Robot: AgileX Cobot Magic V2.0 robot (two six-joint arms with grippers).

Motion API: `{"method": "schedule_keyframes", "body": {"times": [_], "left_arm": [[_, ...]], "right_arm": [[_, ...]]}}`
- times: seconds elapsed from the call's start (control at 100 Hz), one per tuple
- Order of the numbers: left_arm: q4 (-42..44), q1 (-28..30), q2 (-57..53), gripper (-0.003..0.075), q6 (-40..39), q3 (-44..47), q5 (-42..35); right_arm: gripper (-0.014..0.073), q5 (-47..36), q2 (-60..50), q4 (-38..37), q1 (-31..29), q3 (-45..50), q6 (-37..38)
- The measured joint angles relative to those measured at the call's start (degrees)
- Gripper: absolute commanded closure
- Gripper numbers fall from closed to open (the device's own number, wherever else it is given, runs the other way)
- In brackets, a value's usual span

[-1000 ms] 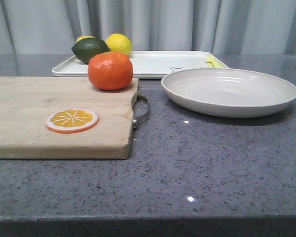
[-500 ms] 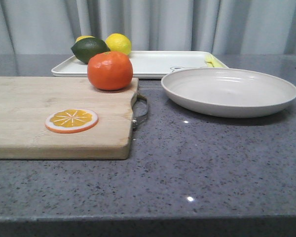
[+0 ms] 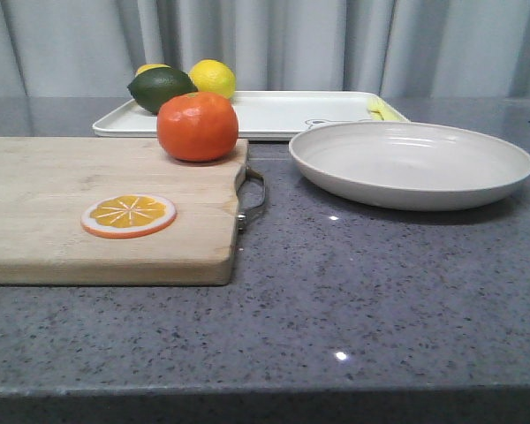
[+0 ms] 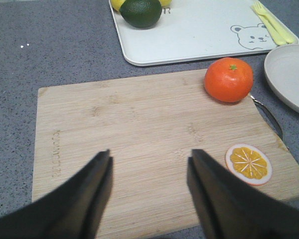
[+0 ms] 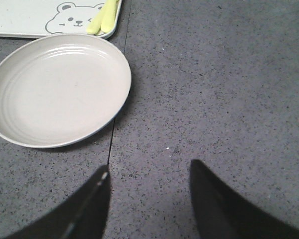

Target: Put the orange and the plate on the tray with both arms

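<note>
The orange [image 3: 197, 126] sits on the far right corner of the wooden cutting board [image 3: 44, 199]; it also shows in the left wrist view [image 4: 228, 79]. The off-white plate [image 3: 412, 163] lies on the grey counter to the right, also in the right wrist view [image 5: 57, 88]. The white tray [image 3: 287, 113] lies behind both, with a bear mark in the left wrist view [image 4: 199, 30]. My left gripper [image 4: 149, 159] is open and empty above the board. My right gripper [image 5: 148, 172] is open and empty above bare counter beside the plate. Neither gripper shows in the front view.
A dark green lime [image 3: 161, 88] and yellow lemons [image 3: 213, 78] sit on the tray's far left corner. A pale yellow fork [image 4: 274, 22] lies at the tray's right end. A flat orange slice disc [image 3: 129, 215] lies on the board. The board's metal handle [image 3: 253, 199] faces the plate.
</note>
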Motion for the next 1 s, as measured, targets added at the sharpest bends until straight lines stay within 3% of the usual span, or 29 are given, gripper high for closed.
{"method": "schedule_keyframes", "body": {"times": [0.28,0.65,0.83,1.0], "left_arm": [[-3.52,0.0,0.0,0.0219,0.64,0.0,-0.27],[-22.99,0.0,11.41,0.0218,23.88,-1.26,-3.34],[-26.62,-0.63,22.07,0.0218,32.72,-5.21,-4.52],[-27.45,-4.96,31.09,0.0215,36.34,-11.34,-6.56]], "right_arm": [[0.0026,0.0,0.0,0.09,0.0,0.0,0.0],[0.0026,0.0,0.0,0.09,0.0,0.0,0.0],[0.0026,0.0,0.0,0.09,0.0,0.0,0.0],[0.0026,0.0,0.0,0.09,0.0,0.0,0.0]]}}
